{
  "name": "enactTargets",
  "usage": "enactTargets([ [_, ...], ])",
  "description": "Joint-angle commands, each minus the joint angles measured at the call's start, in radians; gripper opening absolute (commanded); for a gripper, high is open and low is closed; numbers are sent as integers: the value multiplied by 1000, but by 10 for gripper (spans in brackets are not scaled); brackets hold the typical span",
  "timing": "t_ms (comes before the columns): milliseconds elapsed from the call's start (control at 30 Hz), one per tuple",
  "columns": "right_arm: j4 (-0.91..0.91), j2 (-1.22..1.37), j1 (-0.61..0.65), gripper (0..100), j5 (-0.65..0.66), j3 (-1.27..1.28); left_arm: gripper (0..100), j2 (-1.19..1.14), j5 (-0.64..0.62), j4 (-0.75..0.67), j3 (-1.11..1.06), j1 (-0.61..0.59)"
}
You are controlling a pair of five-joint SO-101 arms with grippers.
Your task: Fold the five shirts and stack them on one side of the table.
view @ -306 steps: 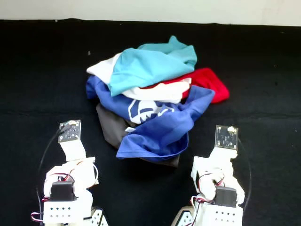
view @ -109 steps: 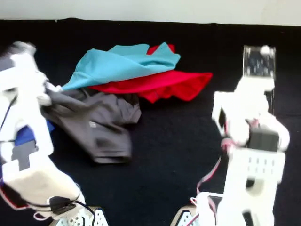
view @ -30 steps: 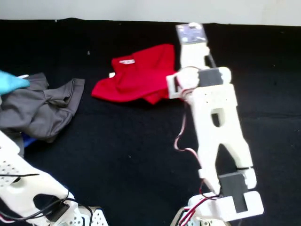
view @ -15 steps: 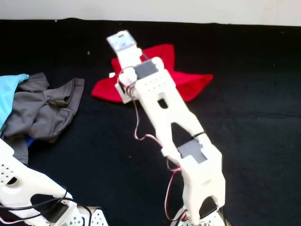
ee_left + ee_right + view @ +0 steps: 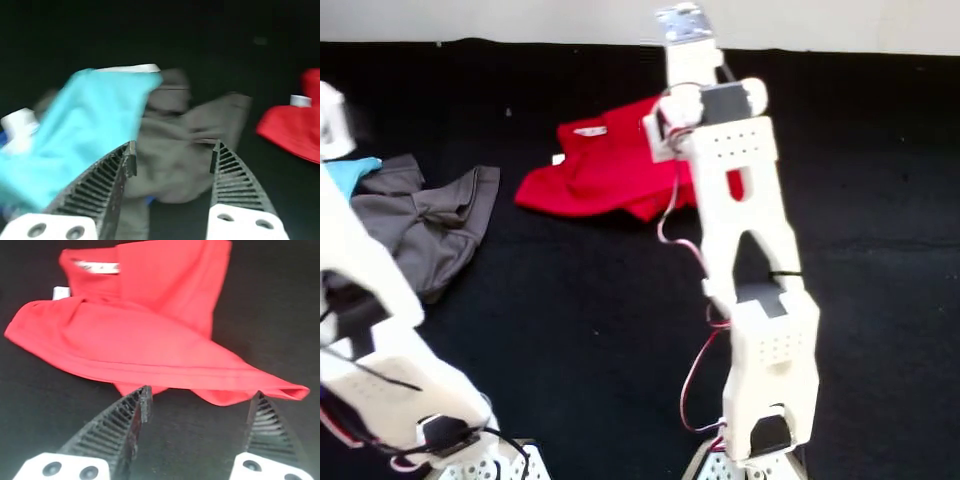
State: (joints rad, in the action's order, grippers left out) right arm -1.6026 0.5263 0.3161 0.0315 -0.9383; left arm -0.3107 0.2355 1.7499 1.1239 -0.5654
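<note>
We take the red shirt (image 5: pixel 150 340) as our mark. It lies crumpled and unfolded on the black bench (image 5: pixel 570 330). Our right arm (image 5: pixel 750 230) stretches out over it. The right gripper (image 5: pixel 201 392) hangs just short of the shirt's near edge, its fingers spread wide and holding nothing.

The shirt lies straight ahead of that gripper. Its long axis runs from the collar (image 5: pixel 95 266) end to the pointed corner at the other end, crosswise to the fingers. The near folded hem therefore spans the whole opening between them.

Well apart from the red shirt, on its left-arm side, sit the grey shirt (image 5: pixel 415 225) and the teal shirt (image 5: pixel 85 135). They are bunched together and touching, and the teal one seems to lie partly over the grey. The left gripper (image 5: pixel 173 147) hovers above that heap, likewise spread and empty, and the left arm (image 5: pixel 360 290) is far from the red shirt.

We judge the right arm clearly the nearer one for the red shirt. The coming move looks to us like a pinch on the near hem or the pointed corner, to draw the cloth out flat. No shirt is folded or stacked yet.
</note>
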Motion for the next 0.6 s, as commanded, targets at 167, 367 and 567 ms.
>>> enactTargets([
  [167,-62,-5,-133,300,-2,-56,300,-298,-222,-71,-168,315],
  [367,-124,-4,-154,300,-2,-54,301,-558,-307,-258,-165,400],
  [567,-143,-4,-154,300,-2,-54,299,-651,-302,-420,-165,403],
])
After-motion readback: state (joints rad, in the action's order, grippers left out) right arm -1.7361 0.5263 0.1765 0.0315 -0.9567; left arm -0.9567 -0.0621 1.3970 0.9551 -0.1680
